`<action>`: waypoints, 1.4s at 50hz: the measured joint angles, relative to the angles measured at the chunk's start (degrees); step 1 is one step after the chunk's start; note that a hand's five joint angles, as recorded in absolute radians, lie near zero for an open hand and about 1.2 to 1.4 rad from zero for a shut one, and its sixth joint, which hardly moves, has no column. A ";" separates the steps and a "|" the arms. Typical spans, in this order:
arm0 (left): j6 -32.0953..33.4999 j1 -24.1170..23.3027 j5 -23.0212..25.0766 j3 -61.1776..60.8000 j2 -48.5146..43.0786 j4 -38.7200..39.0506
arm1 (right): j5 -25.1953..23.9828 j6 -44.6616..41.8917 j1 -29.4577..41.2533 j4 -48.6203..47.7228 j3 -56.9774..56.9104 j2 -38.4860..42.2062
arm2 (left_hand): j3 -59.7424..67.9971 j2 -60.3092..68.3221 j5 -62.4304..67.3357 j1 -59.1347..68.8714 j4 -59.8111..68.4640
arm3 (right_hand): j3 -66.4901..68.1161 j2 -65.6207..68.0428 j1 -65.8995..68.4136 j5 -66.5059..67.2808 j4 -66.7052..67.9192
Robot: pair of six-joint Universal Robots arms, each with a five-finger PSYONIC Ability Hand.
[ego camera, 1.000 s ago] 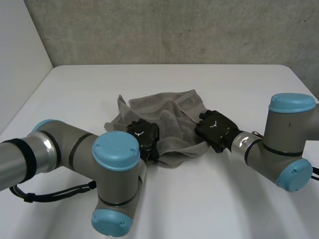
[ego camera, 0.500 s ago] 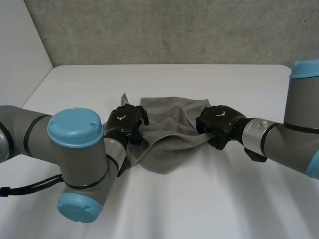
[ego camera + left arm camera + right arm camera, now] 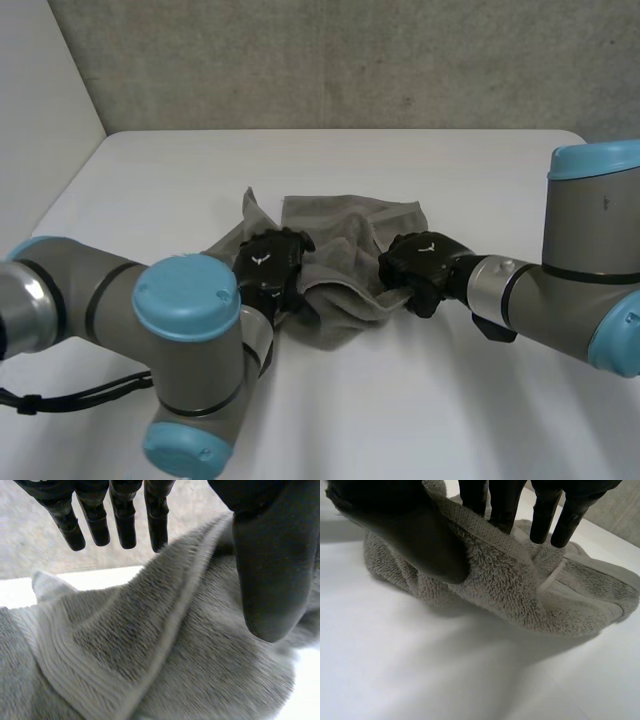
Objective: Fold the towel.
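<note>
The head camera sits high behind and between the two arms and looks forward and down on the white table (image 3: 430, 420), from far enough to take in both arms and the grey wall (image 3: 350, 60) behind. Each wrist camera looks along the palm of its own hand, the left hand (image 3: 270, 570) and the right hand (image 3: 405, 525), from very near. All three views share the towel (image 3: 345, 235)

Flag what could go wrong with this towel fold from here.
1. The towel is bunched between the left hand and right hand; folding from this would likely trap creases.
2. The right hand pinches only a thin edge of it between thumb and fingers; that might slip out when pulled.
</note>
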 measured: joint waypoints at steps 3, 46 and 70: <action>0.72 -0.28 -3.06 1.18 -1.73 2.71 | 0.04 0.03 0.21 0.08 0.24 -0.04 | 0.00 0.00 0.03 0.00 0.00 | 0.01 0.00 0.00 0.00 0.00; 16.68 16.63 23.98 25.75 12.84 -0.65 | 9.77 3.81 0.94 -37.58 -20.97 -12.06 | 0.00 57.15 58.59 51.53 0.00 | 0.00 1.16 0.03 0.32 0.00; 42.71 19.06 34.11 -16.31 15.30 0.17 | 4.61 -14.67 -3.94 -22.35 25.12 -14.89 | 0.00 57.53 59.76 51.48 0.00 | 0.00 1.28 -0.02 0.67 0.00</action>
